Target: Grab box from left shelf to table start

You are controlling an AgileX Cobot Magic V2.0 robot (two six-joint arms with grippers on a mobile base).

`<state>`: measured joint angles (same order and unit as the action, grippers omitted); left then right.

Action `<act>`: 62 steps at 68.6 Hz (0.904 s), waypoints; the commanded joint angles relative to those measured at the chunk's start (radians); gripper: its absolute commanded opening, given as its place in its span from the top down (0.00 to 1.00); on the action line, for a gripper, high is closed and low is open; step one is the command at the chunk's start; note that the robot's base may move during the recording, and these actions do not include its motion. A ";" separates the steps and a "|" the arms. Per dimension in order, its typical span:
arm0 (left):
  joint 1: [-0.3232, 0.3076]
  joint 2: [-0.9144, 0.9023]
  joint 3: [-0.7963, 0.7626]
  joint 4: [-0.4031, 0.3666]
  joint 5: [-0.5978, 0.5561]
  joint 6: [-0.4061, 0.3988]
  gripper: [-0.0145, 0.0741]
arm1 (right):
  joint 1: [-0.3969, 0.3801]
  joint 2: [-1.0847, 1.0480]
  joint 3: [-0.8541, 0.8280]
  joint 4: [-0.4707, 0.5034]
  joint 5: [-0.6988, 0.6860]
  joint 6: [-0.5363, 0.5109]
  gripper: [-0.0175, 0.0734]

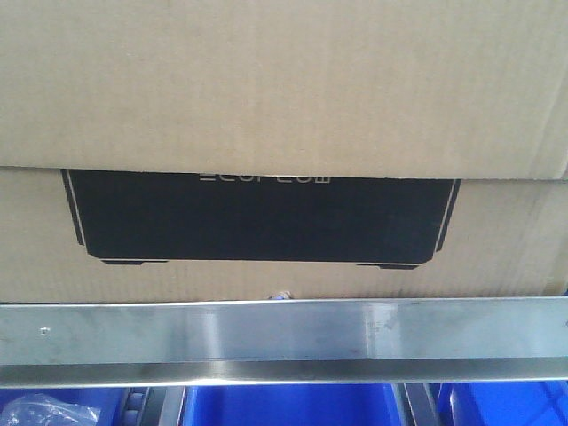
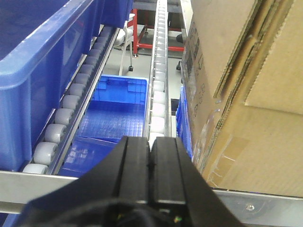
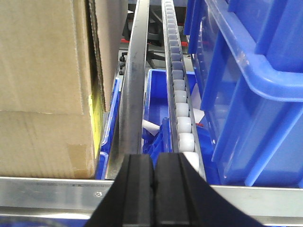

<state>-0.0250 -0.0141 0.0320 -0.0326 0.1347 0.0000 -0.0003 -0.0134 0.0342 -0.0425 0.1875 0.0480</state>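
Your cardboard box [image 1: 284,106] sits on the left shelf just behind the silver front rail [image 1: 284,330], black printed panel [image 1: 257,217] facing out, with blue bins [image 2: 42,66] on the roller tracks [image 2: 158,75] to either side. Left gripper [image 2: 150,144] and right gripper [image 3: 155,161] both have fingers pressed together on nothing, one off each side of the box, near the rail. My read: the box is too wide for one pincer, so you're set for a two-arm side squeeze; no contact yet.

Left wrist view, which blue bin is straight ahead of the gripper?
The low open bin with the gridded floor, between the two roller tracks. The tall bin sits off to the side, up on the rollers.
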 commanded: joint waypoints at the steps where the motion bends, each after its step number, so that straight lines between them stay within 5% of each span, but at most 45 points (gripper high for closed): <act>1: 0.001 -0.015 -0.006 -0.007 -0.085 -0.007 0.94 | -0.004 -0.006 0.000 -0.002 -0.087 -0.004 0.75; 31: 0.001 -0.015 -0.006 0.016 -0.116 -0.007 0.94 | -0.004 -0.006 0.000 -0.002 -0.087 -0.004 0.75; 48: 0.003 -0.009 -0.035 -0.058 -0.417 -0.007 0.94 | -0.004 -0.006 0.000 -0.004 -0.088 -0.004 0.75; 62: -0.001 0.027 -0.306 -0.019 -0.264 -0.007 0.94 | -0.004 -0.006 0.000 -0.004 -0.095 -0.004 0.75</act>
<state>-0.0243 -0.0141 -0.1447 -0.0714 -0.1167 0.0000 -0.0003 -0.0134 0.0342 -0.0425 0.1875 0.0480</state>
